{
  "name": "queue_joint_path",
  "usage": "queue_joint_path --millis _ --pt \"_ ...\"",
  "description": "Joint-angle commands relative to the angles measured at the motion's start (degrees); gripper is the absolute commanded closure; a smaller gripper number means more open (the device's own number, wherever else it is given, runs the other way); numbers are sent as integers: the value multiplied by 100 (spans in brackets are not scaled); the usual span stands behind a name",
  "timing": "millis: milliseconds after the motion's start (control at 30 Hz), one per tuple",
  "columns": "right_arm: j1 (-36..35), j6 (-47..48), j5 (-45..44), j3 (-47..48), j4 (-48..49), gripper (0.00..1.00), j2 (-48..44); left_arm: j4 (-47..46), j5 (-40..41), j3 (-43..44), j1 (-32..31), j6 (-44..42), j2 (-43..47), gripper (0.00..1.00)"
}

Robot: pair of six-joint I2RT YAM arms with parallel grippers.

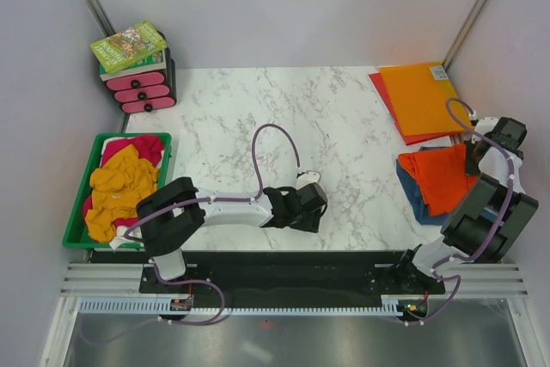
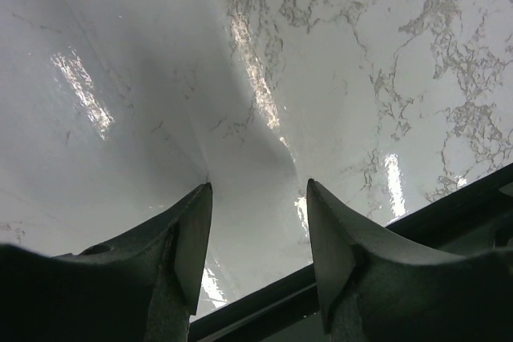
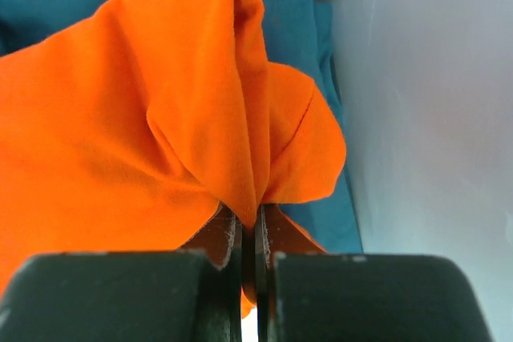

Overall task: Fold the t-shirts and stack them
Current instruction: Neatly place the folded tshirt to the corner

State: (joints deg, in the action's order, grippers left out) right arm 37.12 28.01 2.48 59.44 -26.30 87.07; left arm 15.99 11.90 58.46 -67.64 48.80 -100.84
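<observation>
A bright orange t-shirt (image 1: 444, 176) lies folded on a teal-blue t-shirt (image 1: 414, 198) at the table's right edge. My right gripper (image 1: 475, 159) sits at its far right side, shut on a pinched fold of the orange t-shirt (image 3: 184, 118); the teal-blue t-shirt (image 3: 296, 14) shows beneath it. My left gripper (image 1: 311, 205) is open and empty, low over bare marble near the table's front middle, with its fingertips (image 2: 200, 206) apart. Mustard-yellow (image 1: 120, 191), magenta (image 1: 146, 148) and white t-shirts lie bunched in the green bin (image 1: 82, 204) at left.
Flat orange and red folders (image 1: 417, 96) lie at the back right corner. A small pink-drawered box (image 1: 144, 90) with books on top stands at the back left. White walls close in on both sides; the black base rail runs along the front edge.
</observation>
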Motion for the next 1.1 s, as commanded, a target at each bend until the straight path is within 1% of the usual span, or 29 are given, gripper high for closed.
queue_joint_path --millis 0,33,100,133,200,233,267,300,333,400,433,467,500,533,567,600,667,833,967,1067 --pt "14 -269 -378 156 371 100 319 124 40 -80 -65 -19 -173 42" --pt "14 -270 -371 121 389 88 302 124 40 -97 -57 -19 -164 42" --pt "14 -331 -345 77 398 82 171 124 32 -98 -57 -11 -182 42" --pt "14 -357 -327 42 398 63 92 124 32 -80 -57 -28 -191 42" --pt "14 -419 -275 41 407 45 -223 124 5 -71 -57 -45 -182 41" --pt "23 -445 -179 24 407 28 -382 124 14 -71 -57 -46 -165 41" --pt "23 -480 -56 32 416 19 -540 106 23 -71 -65 -46 -164 41" --pt "14 -507 41 41 390 7 -846 98 23 -80 -74 -46 -156 41" --pt "14 -577 320 102 311 2 -980 80 23 -89 -74 -54 -156 41" --pt "14 -586 673 208 -65 2 -1243 80 31 -89 -83 -54 -156 41" --pt "5 -621 788 252 -198 2 -1306 80 32 -89 -83 -46 -164 41" --pt "5 -673 1033 252 -313 7 -1359 80 32 -89 -92 -46 -156 41" --pt "5 -665 1183 226 -592 20 -1429 89 32 -89 -83 -46 -147 41" --pt "5 -648 1306 148 -743 59 -1447 80 32 -89 -92 -46 -138 41" --pt "5 -552 1543 69 -875 81 -1464 89 40 -98 -92 -46 -121 41" --pt "5 -490 1641 -28 -1094 100 -1491 80 40 -124 -92 -46 -103 41" --pt "-12 -245 1791 -344 -1254 100 -1526 89 40 -133 -92 -37 -77 41" --pt "-12 38 1843 -1021 -1245 100 -1491 80 23 -98 -118 -46 -94 42" --pt "-47 178 1896 -1022 -1438 100 -1359 80 67 -80 -136 -54 -85 42" --pt "-74 468 1888 -908 -1956 100 -1193 36 110 -106 -136 -46 -50 42"
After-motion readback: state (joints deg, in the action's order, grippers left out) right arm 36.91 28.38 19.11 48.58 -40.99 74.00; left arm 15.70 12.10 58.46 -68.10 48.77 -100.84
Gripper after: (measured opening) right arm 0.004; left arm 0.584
